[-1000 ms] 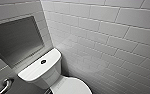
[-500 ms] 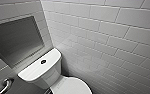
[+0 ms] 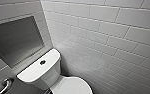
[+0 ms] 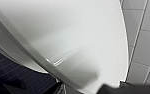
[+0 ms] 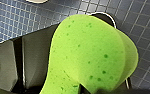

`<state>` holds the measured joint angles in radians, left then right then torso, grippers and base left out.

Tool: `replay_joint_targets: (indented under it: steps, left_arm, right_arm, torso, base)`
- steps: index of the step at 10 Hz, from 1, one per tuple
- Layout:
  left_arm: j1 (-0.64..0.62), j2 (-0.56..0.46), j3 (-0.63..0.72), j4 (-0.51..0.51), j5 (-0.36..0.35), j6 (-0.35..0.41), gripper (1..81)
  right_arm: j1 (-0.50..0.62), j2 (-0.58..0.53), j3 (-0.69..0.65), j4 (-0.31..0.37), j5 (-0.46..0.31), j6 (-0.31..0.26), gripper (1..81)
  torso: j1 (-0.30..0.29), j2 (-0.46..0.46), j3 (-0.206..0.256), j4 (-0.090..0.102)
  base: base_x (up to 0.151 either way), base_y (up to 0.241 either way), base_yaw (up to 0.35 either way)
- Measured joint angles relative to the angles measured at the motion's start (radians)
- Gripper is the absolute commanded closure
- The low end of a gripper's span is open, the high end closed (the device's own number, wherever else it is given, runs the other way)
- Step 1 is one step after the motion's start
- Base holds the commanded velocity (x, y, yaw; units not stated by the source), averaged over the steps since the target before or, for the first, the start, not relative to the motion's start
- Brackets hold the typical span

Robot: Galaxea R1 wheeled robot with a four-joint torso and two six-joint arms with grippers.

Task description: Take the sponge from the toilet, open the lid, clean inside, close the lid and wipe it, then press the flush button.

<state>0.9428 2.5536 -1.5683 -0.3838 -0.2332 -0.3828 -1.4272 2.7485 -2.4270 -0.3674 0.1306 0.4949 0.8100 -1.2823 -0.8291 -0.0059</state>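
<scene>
The sponge (image 5: pixel 91 55), bright green, sits pinched and bent in the right gripper (image 5: pixel 84 88), above the dark blue tiled floor (image 5: pixel 21 20). The lid (image 3: pixel 73 86) lies shut on the bowl, and the left wrist view shows its white surface from close by. Whether the left gripper (image 4: pixel 116 89) is spread or closed cannot be told. The flush button (image 3: pixel 42 62) sits in the middle of the tank top (image 3: pixel 31 73).

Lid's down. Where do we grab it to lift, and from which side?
Probably the front rim of the lid, farthest from the tank, where it presumably hinges. Come in from the front and hook under the thin edge: the top is smooth and domed, with nothing to pinch. The right arm carries the sponge, so the left would do it.
</scene>
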Motion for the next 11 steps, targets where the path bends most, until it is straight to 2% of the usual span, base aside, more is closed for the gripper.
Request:
replay_joint_targets:
  steps: [2,9,11]
  left_arm:
    - [-0.013,-0.020,0.047,-0.001,-0.028,-0.008,1.0]
    - [-0.025,-0.027,0.070,-0.001,-0.053,-0.020,1.0]
    - [-0.025,-0.054,0.107,-0.001,-0.086,-0.042,1.0]
  right_arm:
    - [0.000,0.003,0.000,0.000,0.000,0.000,81.1]
    - [0.000,0.006,0.000,0.000,0.000,0.000,81.1]
    - [0.000,0.006,0.000,0.000,0.000,0.000,81.1]
  torso:
    - [0.000,0.000,0.000,0.000]
    - [0.000,0.000,0.000,0.000]
    - [0.000,0.000,0.000,0.000]
  base:
    - [0.000,0.000,0.000]
    - [0.000,0.000,0.000]
    - [0.000,0.000,0.000]
